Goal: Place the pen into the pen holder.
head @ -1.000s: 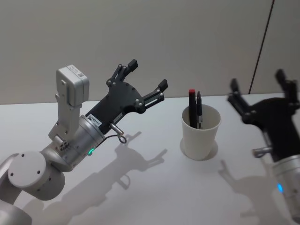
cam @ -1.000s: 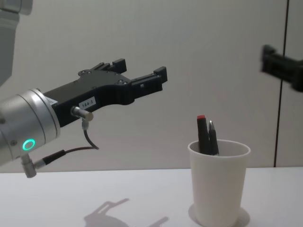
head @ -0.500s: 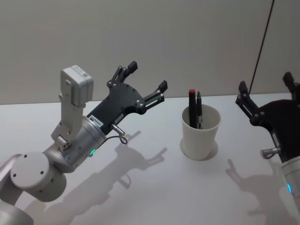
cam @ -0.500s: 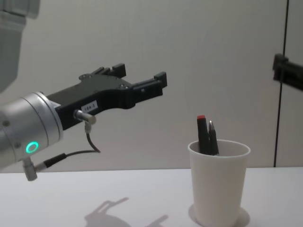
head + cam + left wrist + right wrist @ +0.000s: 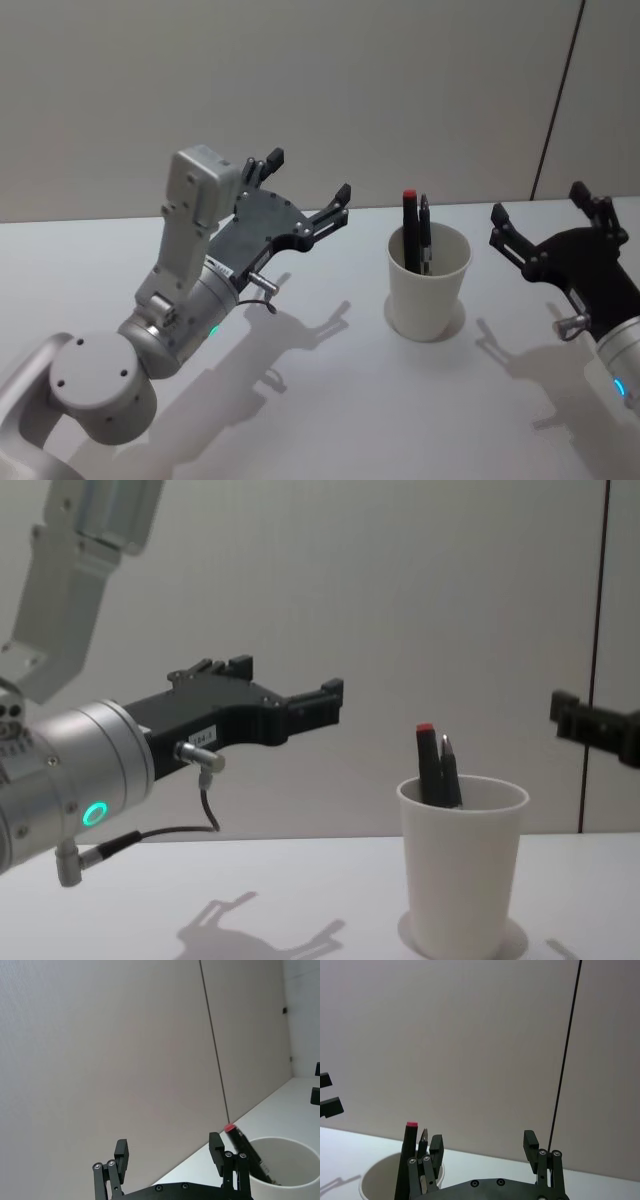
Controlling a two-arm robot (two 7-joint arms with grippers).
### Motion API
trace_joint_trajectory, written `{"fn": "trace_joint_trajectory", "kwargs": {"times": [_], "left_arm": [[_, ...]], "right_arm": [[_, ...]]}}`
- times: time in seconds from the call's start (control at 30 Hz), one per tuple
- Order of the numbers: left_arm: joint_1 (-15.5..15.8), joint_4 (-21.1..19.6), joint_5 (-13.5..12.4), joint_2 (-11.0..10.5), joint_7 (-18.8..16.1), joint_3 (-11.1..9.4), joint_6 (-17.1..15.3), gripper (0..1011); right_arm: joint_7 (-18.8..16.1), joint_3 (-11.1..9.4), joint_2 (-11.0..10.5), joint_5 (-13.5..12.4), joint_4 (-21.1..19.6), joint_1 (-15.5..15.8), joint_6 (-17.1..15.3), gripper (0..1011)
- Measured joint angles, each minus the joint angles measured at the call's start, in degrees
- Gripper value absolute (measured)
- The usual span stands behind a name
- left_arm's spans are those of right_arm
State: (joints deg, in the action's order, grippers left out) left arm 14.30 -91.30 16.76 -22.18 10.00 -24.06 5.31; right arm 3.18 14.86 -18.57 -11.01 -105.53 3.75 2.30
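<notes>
The pen [image 5: 409, 228], a slim dark stick with a red cap, already stands tilted inside the cup [image 5: 428, 281] beside a second dark pen [image 5: 425, 232]; it looks light, stiff and smooth, so any hold would best be a pinch across the upper barrel, and the thin paper cup would likely tip or dent if bumped. The cup is plain white, tapered with a rolled rim, and stands on the white counter [image 5: 330, 400] between the two hands. The left hand [image 5: 308, 186] hovers spread and empty to the cup's left, and the right hand [image 5: 545, 219] hovers spread and empty to its right.
</notes>
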Motion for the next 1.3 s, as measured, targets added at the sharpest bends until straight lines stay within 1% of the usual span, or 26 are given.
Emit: {"fn": "trace_joint_trajectory", "kwargs": {"times": [0.03, 0.07, 0.17, 0.2, 0.4, 0.53, 1.3], "left_arm": [[-0.04, -0.11, -0.29, 0.02, -0.46, -0.1, -0.34, 1001], [-0.13, -0.33, -0.94, 0.06, -1.65, -0.36, -1.1, 1001], [-0.27, -0.7, -1.94, 0.1, -3.47, -0.73, -2.27, 1001], [-0.35, -0.94, -2.58, 0.14, -4.55, -0.98, -3.0, 1001], [-0.63, -1.66, -4.54, 0.25, -8.02, -1.7, -5.25, 1001], [-0.71, -1.87, -5.11, 0.28, -9.06, -1.91, -5.9, 1001], [-0.71, -1.91, -5.28, 0.29, -9.38, -1.97, -6.11, 1001]], "right_arm": [[-1.2, -0.34, -0.13, -0.92, 0.73, -0.51, -0.69, 1001], [-2.26, -0.65, -0.25, -1.76, 1.41, -0.95, -1.39, 1001], [-3.87, -1.05, -0.44, -3.0, 2.37, -1.6, -2.37, 1001], [-4.75, -1.29, -0.54, -3.68, 2.91, -1.96, -2.88, 1001], [-6.71, -1.85, -0.76, -5.24, 4.17, -2.78, -4.12, 1001], [-6.93, -1.9, -0.78, -5.42, 4.3, -2.88, -4.26, 1001], [-7.02, -1.92, -0.77, -5.46, 4.31, -2.92, -4.25, 1001]]}}
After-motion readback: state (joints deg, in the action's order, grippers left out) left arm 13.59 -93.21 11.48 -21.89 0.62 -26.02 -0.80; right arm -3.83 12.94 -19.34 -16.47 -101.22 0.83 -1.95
